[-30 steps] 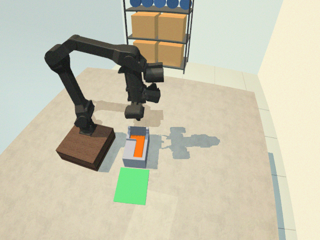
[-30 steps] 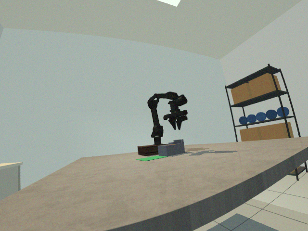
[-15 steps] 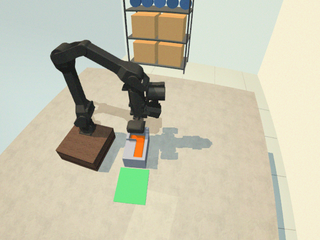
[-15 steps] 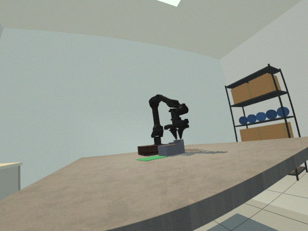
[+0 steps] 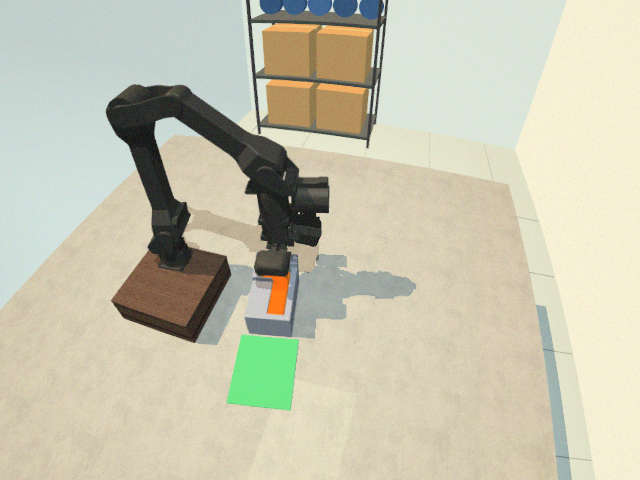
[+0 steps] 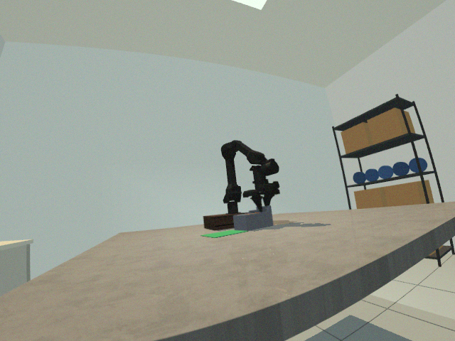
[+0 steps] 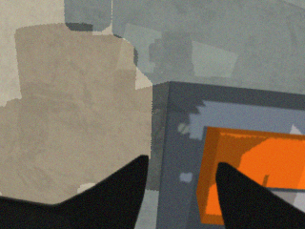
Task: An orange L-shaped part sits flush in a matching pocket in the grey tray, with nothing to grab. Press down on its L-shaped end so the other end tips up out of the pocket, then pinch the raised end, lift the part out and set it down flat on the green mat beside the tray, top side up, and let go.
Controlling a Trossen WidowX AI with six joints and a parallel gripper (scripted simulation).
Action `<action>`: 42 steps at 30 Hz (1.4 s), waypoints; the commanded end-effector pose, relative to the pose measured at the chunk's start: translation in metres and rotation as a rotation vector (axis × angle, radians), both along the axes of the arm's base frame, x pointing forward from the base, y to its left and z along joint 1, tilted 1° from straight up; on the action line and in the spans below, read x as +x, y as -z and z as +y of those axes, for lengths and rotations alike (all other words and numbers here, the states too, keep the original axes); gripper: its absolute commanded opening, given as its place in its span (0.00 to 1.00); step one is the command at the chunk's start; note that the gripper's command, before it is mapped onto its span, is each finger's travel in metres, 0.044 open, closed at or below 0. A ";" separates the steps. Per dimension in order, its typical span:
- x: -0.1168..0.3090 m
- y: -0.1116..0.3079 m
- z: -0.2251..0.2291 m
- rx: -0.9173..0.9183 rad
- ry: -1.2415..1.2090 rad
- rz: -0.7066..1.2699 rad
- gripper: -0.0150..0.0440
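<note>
The orange part (image 5: 277,298) (image 7: 281,157) lies in the pocket of the grey tray (image 5: 268,326) (image 6: 253,222) (image 7: 175,205). Its straight end shows in the top view and looks level with the tray top. Its L-shaped end is partly hidden under the gripper there. My gripper (image 6: 264,207) (image 7: 182,166) points down over the tray's far end, fingers partly apart with nothing between them. In the wrist view one fingertip appears over the L-shaped end, the other beyond the tray's end wall. Whether a tip touches the part cannot be told. The green mat (image 5: 263,372) (image 6: 221,234) is bare.
The arm's dark wooden base block (image 5: 173,289) (image 6: 217,222) stands to the left of the tray in the top view. The tray has a raised wall at its far end, close to the fingers. A shelf rack with boxes (image 5: 341,105) stands in the background.
</note>
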State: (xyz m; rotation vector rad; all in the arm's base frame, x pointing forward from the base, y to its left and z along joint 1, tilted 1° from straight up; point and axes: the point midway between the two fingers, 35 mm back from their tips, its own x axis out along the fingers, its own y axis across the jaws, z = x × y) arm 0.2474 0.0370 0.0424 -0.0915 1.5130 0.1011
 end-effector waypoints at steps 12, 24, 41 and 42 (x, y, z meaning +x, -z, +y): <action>-0.004 0.028 0.000 0.002 0.005 0.017 0.56; -0.004 0.030 0.000 0.002 0.005 0.017 0.56; -0.002 0.025 0.005 0.009 0.001 0.010 0.56; -0.002 0.023 0.006 0.008 0.001 0.011 0.56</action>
